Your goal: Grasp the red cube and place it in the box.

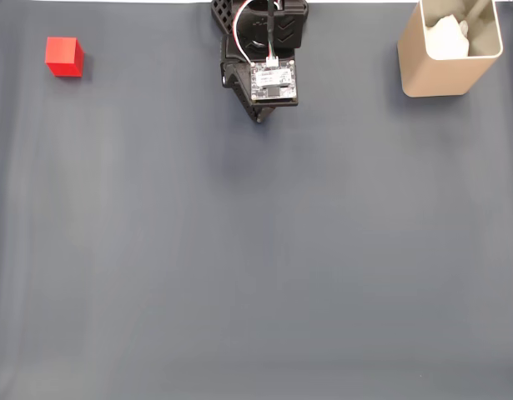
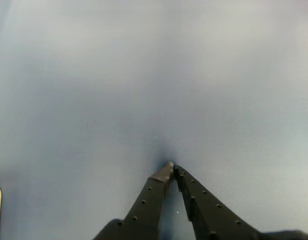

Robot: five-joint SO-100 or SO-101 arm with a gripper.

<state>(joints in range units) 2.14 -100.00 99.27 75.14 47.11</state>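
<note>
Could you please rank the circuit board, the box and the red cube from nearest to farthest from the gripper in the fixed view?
1. The circuit board, on the arm just above the gripper.
2. The box, at the top right.
3. The red cube, at the top left, only a little farther than the box.

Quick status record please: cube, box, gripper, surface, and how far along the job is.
red cube: far left near the top edge in the fixed view, alone on the mat
box: top right corner, upright, something white inside
gripper: shut, empty, tips at the mat
surface: dark grey mat
progress: cube not yet grasped
</note>
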